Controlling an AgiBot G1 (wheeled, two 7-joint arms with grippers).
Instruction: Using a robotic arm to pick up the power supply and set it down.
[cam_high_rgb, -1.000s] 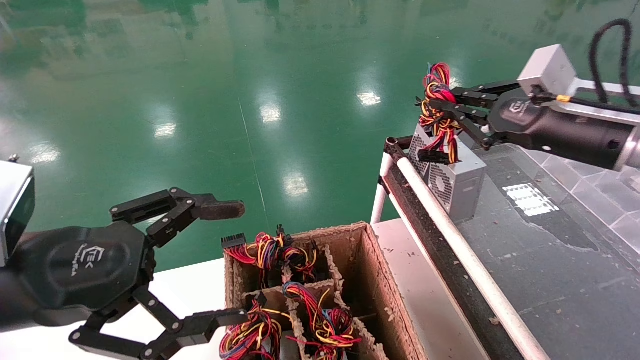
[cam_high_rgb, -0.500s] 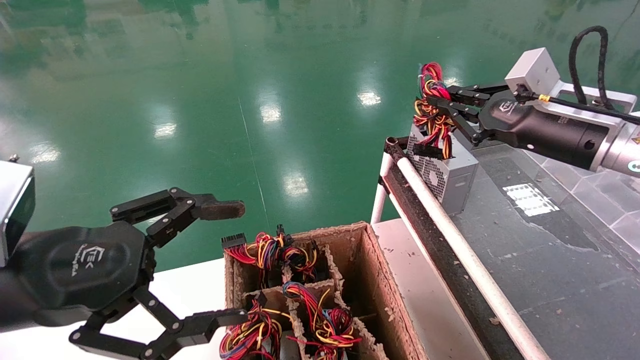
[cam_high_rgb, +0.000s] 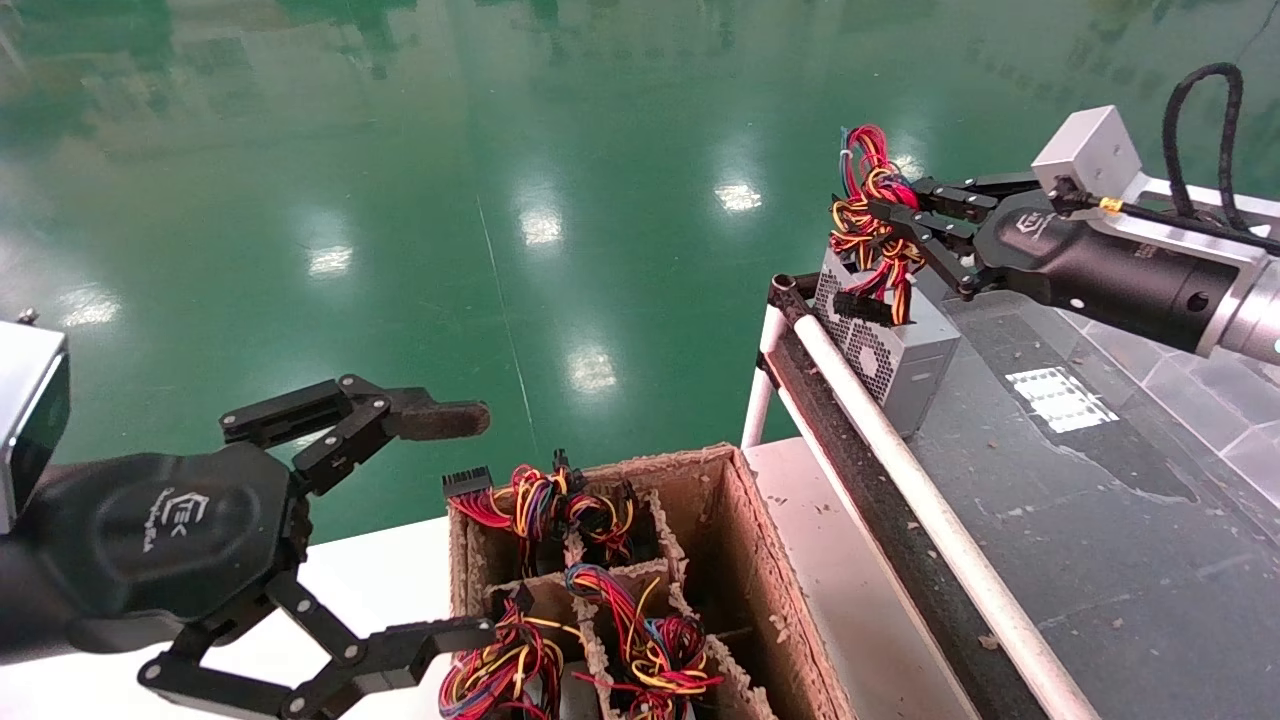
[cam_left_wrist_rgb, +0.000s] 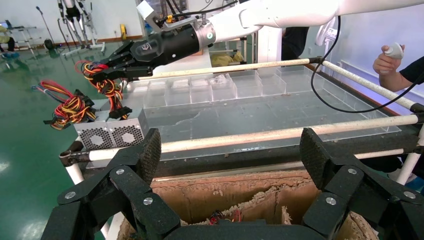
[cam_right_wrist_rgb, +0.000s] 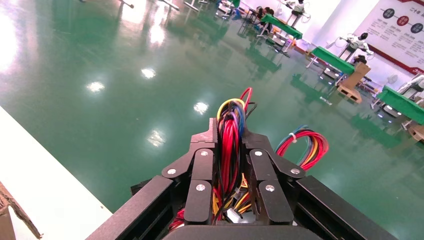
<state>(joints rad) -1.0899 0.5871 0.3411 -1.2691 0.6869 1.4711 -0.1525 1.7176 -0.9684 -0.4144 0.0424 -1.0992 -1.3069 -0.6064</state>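
Right gripper (cam_high_rgb: 905, 225) clamped on the wire bundle (cam_high_rgb: 868, 215) of the power supply (cam_high_rgb: 888, 340), fingers (cam_right_wrist_rgb: 202, 172) pressed in from both sides with red, yellow and black strands squeezed between them. Compared with half a second ago, pulled slightly back toward the right and a touch lower, after a small swing outward before that; grey box shifted only a little along with it. Sits now at the far corner of the dark belt (cam_high_rgb: 1100, 520), just inside the white rail (cam_high_rgb: 900, 470), vent grille facing the rail, one black connector (cam_high_rgb: 862, 308) hanging over its top. Whether fully resting or partly hung from the wires, hard to say, though the left wrist view shows its base down on the surface. Reads as the setting-down stage: placed or nearly so, grip not yet released. Next likely need: opening the fingers and backing away without snagging strands. Left gripper (cam_high_rgb: 440, 525) spread wide, parked over the cardboard box (cam_high_rgb: 740, 530) holding more wired units, taking no part.
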